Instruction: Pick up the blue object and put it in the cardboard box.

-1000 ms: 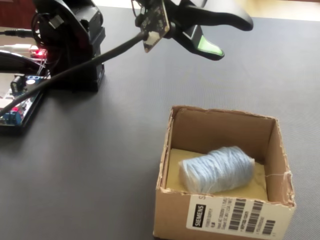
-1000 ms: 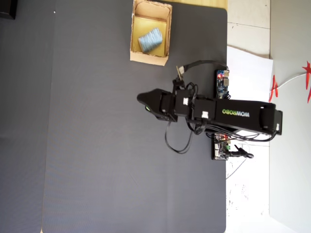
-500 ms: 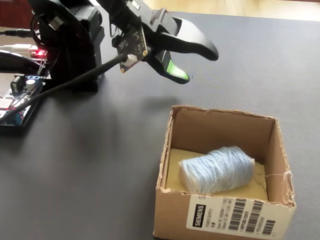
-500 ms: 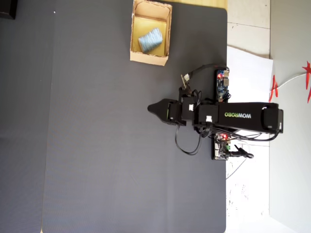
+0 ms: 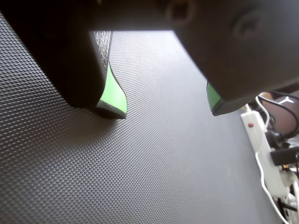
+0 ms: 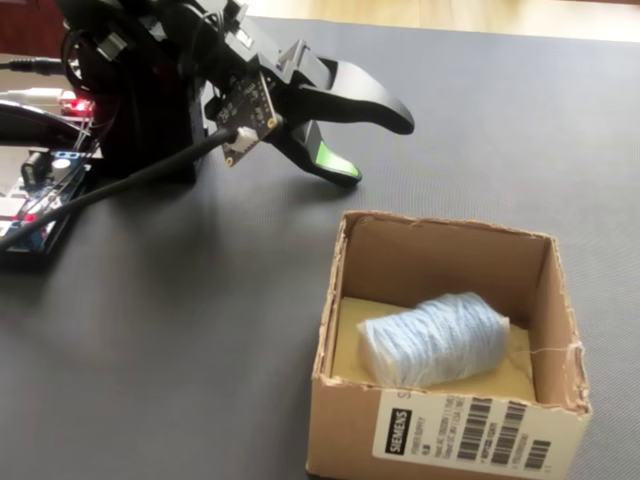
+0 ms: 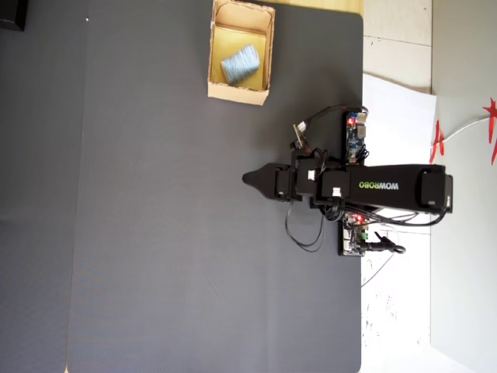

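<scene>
**Blue bundle rests in box as arm's tool hangs open over dark desk**

The blue object [image 6: 435, 338], a pale ribbed roll, lies on the yellowish floor of the cardboard box [image 6: 440, 435], whose flaps stand upright and whose front wall carries a white barcode label [image 6: 465, 434]. In the overhead view the box [image 7: 215, 56] sits at the top edge of the desk [image 7: 155, 233], and the bundle [image 7: 239, 64] lies tilted inside it.

The tool [image 6: 378, 148] hangs just above the surface, well apart from the box, its two black jaws spread with nothing between them; green pads [image 5: 113, 91] line their inner faces in the wrist view, where the tool [image 5: 168, 111] frames bare matting.

The desk is covered edge to edge by a dark grey mat with a fine diamond texture. The arm [image 7: 388, 186] stands at the right edge in the overhead view, flanked by circuit boards [image 7: 355, 134] with small red lights and looping black cables [image 7: 304, 233]. Beyond that edge lie a white sheet [image 7: 396, 101] and pale floor tiles [image 7: 396, 19]. A white power strip [image 5: 261, 149] with cords shows off the mat in the wrist view.
</scene>
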You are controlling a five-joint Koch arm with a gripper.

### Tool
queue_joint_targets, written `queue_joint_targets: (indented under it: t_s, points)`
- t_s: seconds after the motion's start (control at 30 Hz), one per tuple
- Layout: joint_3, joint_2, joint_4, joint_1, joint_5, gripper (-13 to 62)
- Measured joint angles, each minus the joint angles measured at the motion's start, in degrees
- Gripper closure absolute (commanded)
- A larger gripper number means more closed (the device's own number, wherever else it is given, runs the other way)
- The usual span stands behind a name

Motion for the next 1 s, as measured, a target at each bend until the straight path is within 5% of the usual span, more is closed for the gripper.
queue_joint_targets:
  t_s: [1.0]
  points:
    - [0.18, 0.00, 2.29, 1.32, 0.62, 15.4]
